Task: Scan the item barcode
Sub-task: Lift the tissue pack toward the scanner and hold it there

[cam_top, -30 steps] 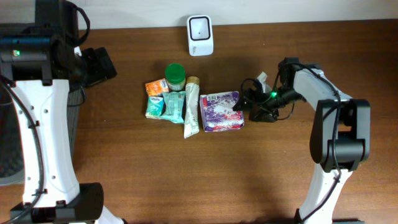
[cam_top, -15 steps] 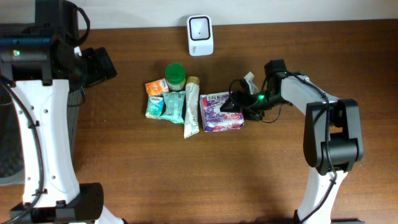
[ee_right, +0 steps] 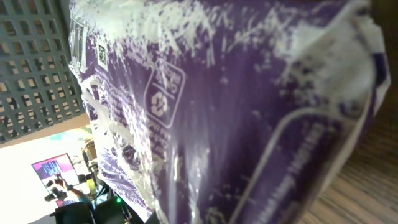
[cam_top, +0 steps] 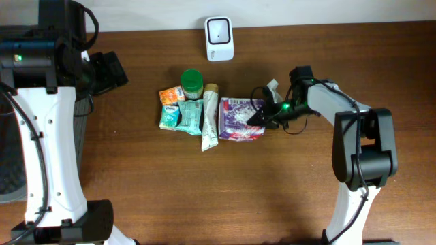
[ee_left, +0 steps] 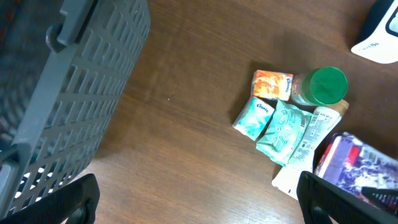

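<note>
The item is a purple plastic-wrapped pack [cam_top: 236, 118] lying right of the pile at the table's middle. My right gripper [cam_top: 261, 116] is shut on the pack's right edge, and that side looks tipped up. In the right wrist view the purple pack [ee_right: 217, 112] fills the frame, with a small square code [ee_right: 99, 53] near its top left; my own fingers are hidden. The white scanner [cam_top: 219, 38] stands at the back edge. My left gripper [ee_left: 202, 208] hangs open over bare wood, left of the pile, holding nothing.
Beside the pack lie a white tube [cam_top: 210, 119], teal packets [cam_top: 181, 117], an orange packet [cam_top: 171, 94] and a green-lidded jar [cam_top: 191, 83]. A grey slatted basket [ee_left: 68, 93] stands at the far left.
My right gripper has moved left from the bare table to the purple pack and shut on its right edge; the pack has shifted and tilted. The left arm has not moved.
</note>
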`<state>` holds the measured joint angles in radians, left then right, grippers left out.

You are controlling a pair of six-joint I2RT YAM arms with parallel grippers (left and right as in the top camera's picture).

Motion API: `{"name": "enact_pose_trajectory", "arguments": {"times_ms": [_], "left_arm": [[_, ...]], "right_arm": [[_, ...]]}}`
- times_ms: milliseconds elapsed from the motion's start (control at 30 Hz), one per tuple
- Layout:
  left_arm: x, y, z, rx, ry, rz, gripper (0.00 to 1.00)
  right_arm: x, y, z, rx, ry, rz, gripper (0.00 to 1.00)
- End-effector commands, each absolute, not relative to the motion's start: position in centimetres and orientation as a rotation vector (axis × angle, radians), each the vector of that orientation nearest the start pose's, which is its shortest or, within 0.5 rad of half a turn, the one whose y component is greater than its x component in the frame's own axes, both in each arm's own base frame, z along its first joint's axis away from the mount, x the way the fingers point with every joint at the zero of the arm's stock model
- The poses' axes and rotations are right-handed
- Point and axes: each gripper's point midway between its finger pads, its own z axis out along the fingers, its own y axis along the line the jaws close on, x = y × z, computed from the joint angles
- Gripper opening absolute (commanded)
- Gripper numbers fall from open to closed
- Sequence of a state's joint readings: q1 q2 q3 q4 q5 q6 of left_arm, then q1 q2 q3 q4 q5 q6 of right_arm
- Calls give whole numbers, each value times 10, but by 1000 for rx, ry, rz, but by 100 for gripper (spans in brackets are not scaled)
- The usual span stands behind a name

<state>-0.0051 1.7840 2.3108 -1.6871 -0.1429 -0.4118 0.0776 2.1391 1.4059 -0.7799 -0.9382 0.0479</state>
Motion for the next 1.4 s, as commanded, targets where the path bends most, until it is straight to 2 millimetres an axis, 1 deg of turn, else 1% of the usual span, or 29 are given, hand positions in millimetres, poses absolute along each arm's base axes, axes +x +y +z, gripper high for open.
{"name": "enact_pose_trajectory", "arguments": {"times_ms": [0, 67, 100, 133, 167, 200, 233, 300, 333, 367, 433, 467, 533, 567, 600, 667, 700, 733, 767, 800, 833, 900, 933, 967, 1067, 1133, 1167, 1267, 1367], "left_arm": [[351, 24, 328, -597, 2630, 72, 99], [351, 24, 328, -597, 2630, 72, 99], [351, 24, 328, -597, 2630, 72, 99], [351, 24, 328, -597, 2630, 72, 99], [351, 24, 328, -597, 2630, 72, 99], [351, 24, 328, -597, 2630, 72, 99], [351, 24, 328, -597, 2630, 72, 99], [351, 24, 328, -597, 2630, 72, 99], [351, 24, 328, -597, 2630, 72, 99], [351, 24, 328, -597, 2630, 72, 99], [351, 24, 328, -597, 2630, 72, 99], [351, 24, 328, -597, 2630, 72, 99], [351, 24, 328, -597, 2630, 72, 99], [351, 24, 328, -597, 2630, 72, 99], [351, 24, 328, -597, 2630, 72, 99], [351, 24, 328, -597, 2630, 72, 99], [351, 24, 328, -597, 2630, 72, 99], [351, 24, 328, -597, 2630, 72, 99], [351, 24, 328, -597, 2630, 72, 99], [351, 24, 328, -597, 2630, 72, 99], [351, 24, 328, -597, 2630, 72, 99], [351, 24, 328, -597, 2630, 72, 99], [351, 24, 328, -597, 2630, 72, 99], [351, 24, 328, -597, 2630, 72, 99], [351, 24, 328, -597, 2630, 72, 99], [351, 24, 328, -597, 2630, 72, 99], [351, 24, 328, -597, 2630, 72, 99], [351, 24, 328, -597, 2630, 72, 99], [351, 24, 328, -597, 2630, 72, 99]], "right_arm": [[417, 176, 110, -245, 2595, 1410, 4], [430, 178, 122, -288, 2537, 1387, 4], [433, 179, 123, -302, 2516, 1387, 4], [432, 180, 123, -319, 2513, 1385, 4], [428, 185, 122, -380, 2503, 1377, 4], [421, 197, 122, -451, 2495, 1378, 4], [420, 203, 123, -476, 2485, 1379, 4], [421, 207, 130, -493, 2443, 1422, 4], [418, 210, 140, -531, 2379, 1494, 4], [416, 212, 144, -555, 2349, 1521, 4], [417, 211, 142, -553, 2358, 1505, 4], [416, 213, 142, -583, 2343, 1498, 4], [418, 219, 149, -648, 2288, 1471, 4], [425, 221, 160, -683, 2232, 1438, 4], [441, 213, 166, -637, 2270, 1281, 4], [457, 197, 163, -521, 2375, 1026, 4], [454, 202, 164, -534, 2385, 987, 4], [450, 214, 164, -567, 2384, 983, 4], [448, 219, 164, -574, 2385, 979, 4], [449, 218, 165, -559, 2389, 968, 4], [448, 217, 172, -552, 2382, 969, 4], [434, 214, 201, -561, 2357, 962, 4], [427, 213, 211, -562, 2353, 962, 4], [422, 212, 217, -563, 2353, 962, 4], [415, 212, 216, -584, 2364, 974, 4], [409, 218, 216, -702, 2310, 989, 4], [408, 219, 215, -719, 2304, 985, 4], [410, 219, 209, -725, 2291, 979, 4], [415, 220, 198, -723, 2299, 982, 4]]}}
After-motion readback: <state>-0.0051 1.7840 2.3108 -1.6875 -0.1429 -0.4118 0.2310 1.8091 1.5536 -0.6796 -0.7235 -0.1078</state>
